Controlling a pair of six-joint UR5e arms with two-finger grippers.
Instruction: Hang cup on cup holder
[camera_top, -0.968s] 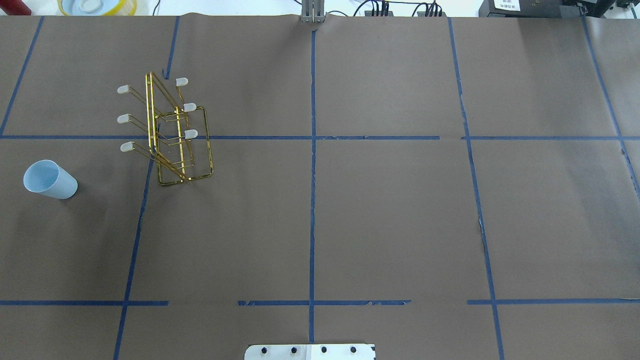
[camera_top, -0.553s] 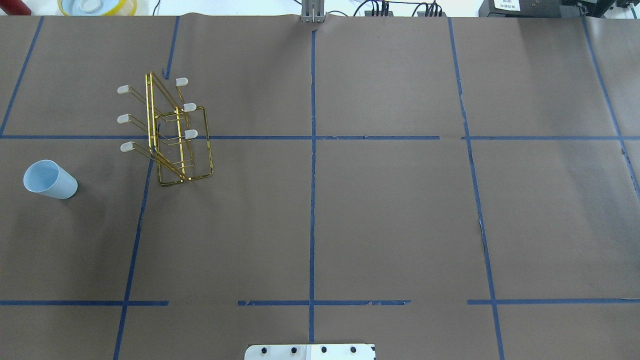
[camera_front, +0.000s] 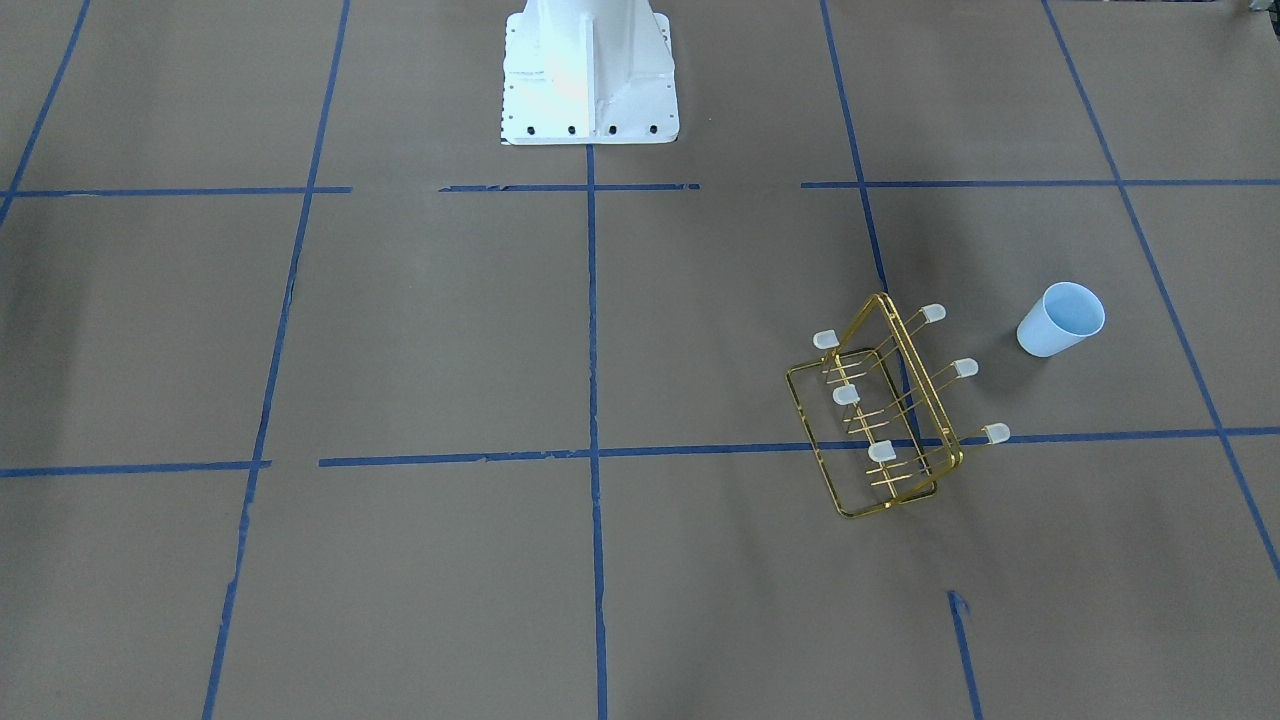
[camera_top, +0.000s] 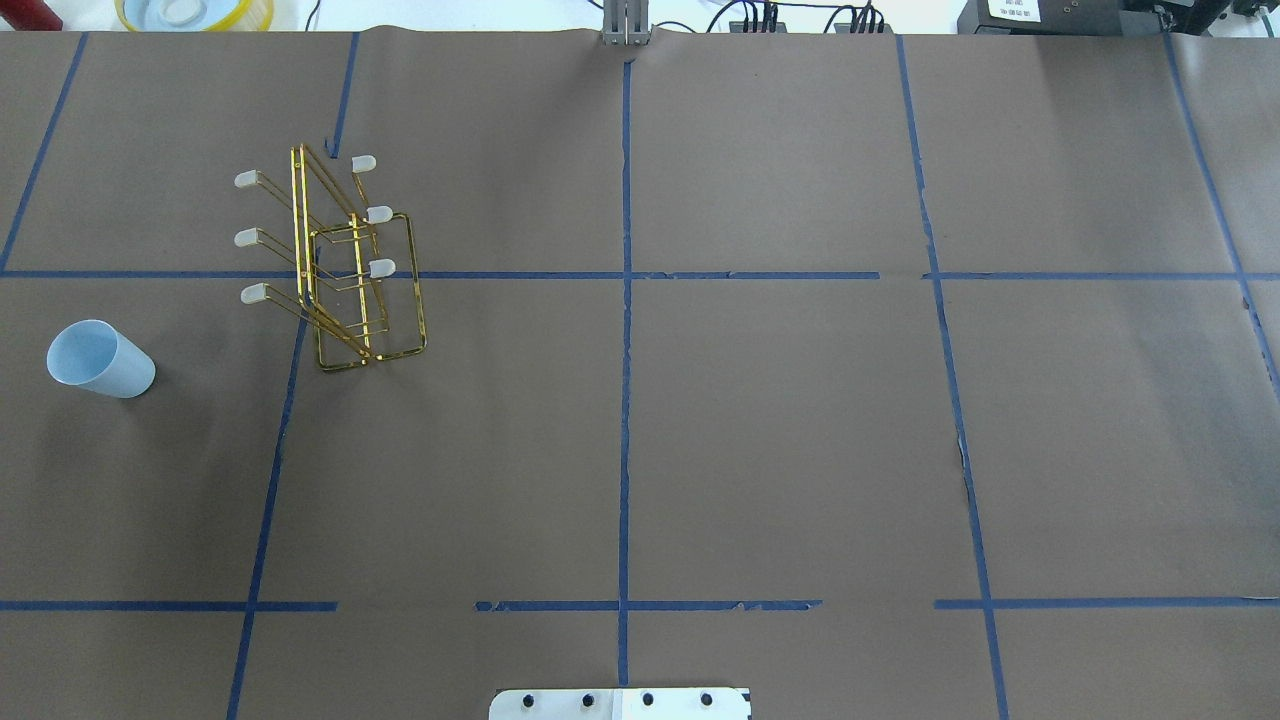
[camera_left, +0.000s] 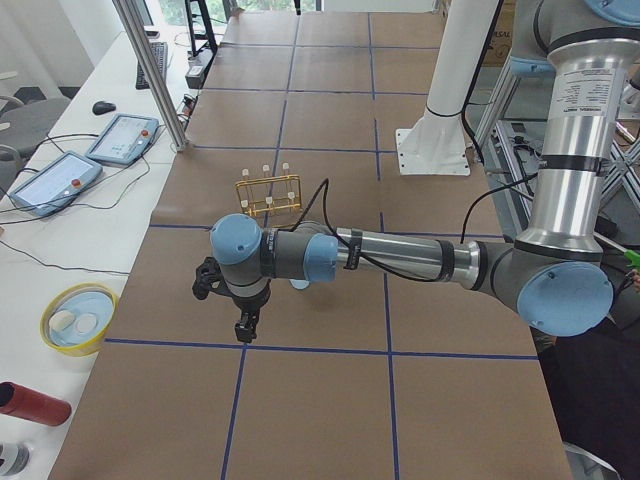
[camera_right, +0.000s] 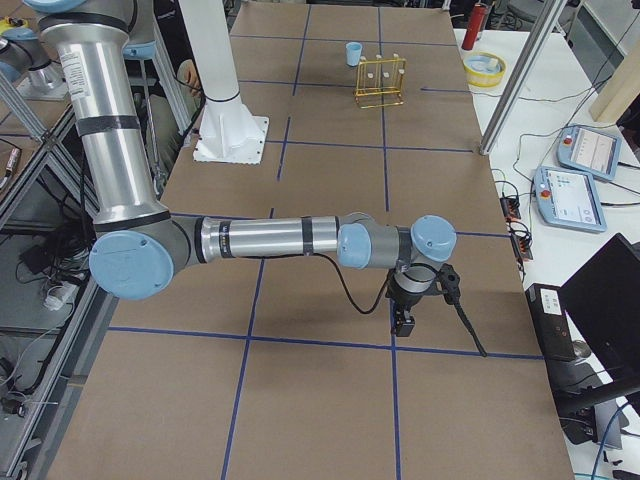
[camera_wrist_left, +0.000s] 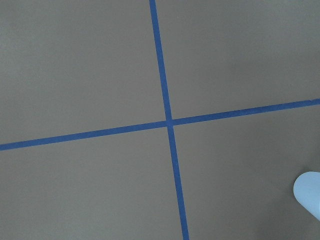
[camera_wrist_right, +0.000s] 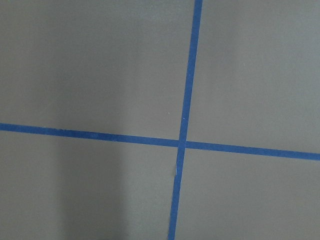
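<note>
Standing nr cup holder (camera_top: 304, 262): cup (camera_top: 100, 360)

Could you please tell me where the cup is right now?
Overhead view: the cup stands upright near the left edge of the table, apart from the cup holder on its right.

Left wrist view's edge crops the cup (camera_wrist_left: 310, 193).
</note>
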